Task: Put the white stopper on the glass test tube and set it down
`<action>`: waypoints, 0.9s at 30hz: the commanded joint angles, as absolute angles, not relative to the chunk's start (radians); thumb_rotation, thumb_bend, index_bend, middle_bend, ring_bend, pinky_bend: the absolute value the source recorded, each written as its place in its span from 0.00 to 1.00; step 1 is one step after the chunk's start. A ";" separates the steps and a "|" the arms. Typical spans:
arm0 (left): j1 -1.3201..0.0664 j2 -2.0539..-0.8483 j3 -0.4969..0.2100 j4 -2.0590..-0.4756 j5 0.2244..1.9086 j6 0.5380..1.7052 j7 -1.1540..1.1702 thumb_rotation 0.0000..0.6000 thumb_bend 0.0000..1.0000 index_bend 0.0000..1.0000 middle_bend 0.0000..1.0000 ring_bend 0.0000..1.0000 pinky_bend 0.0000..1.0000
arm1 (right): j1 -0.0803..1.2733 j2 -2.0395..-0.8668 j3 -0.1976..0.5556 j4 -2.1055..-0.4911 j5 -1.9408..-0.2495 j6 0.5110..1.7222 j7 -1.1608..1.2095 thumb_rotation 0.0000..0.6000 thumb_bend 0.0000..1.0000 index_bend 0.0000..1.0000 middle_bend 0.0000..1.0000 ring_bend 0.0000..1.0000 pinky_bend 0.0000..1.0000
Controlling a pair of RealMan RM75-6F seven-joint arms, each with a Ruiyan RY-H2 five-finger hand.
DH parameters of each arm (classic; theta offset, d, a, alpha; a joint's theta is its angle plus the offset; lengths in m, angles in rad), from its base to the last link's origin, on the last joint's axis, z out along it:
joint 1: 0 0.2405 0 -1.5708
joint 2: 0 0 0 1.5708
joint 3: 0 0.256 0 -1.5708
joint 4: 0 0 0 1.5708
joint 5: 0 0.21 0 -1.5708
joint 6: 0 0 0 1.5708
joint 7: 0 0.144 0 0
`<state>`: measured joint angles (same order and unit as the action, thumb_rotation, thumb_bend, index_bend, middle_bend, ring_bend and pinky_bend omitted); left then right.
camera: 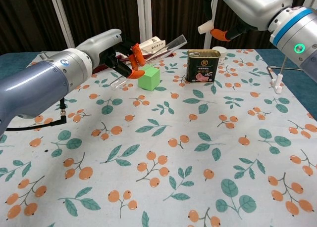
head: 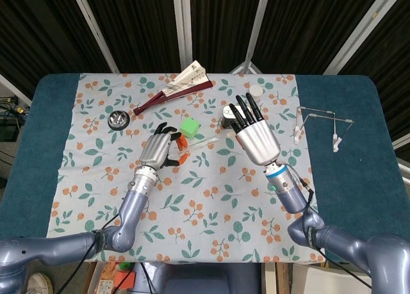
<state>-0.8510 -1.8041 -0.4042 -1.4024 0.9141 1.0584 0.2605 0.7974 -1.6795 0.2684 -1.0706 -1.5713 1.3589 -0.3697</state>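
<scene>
Worktop [head: 57,114]: dark teal surface, covered over middle by white cloth [head: 211,198] printed with orange fruit and green leaves. Landmark: green cube [head: 189,126], resting on cloth. Right of cube, close by: rectangular tin [camera: 202,66], upright. Beyond tin, further right of cube: small white round tub [head: 256,90]. Left of cube: small metal dish [head: 118,120]. Behind cube: folded fan [head: 173,89], dark red sticks, lying slantwise. Well right of cube, on bare teal: wire stand [head: 323,124].
</scene>
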 commanded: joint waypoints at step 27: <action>-0.861 -1.825 -0.394 -1.412 0.911 1.079 0.266 1.00 0.56 0.63 0.67 0.21 0.07 | 0.795 -1.693 0.251 -1.078 -1.553 1.364 -0.365 1.00 0.38 0.69 0.24 0.02 0.02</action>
<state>-0.8609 -1.8253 -0.3941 -1.4124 0.9106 1.0792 0.2663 0.7945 -1.6927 0.2510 -1.0779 -1.5528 1.3637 -0.3649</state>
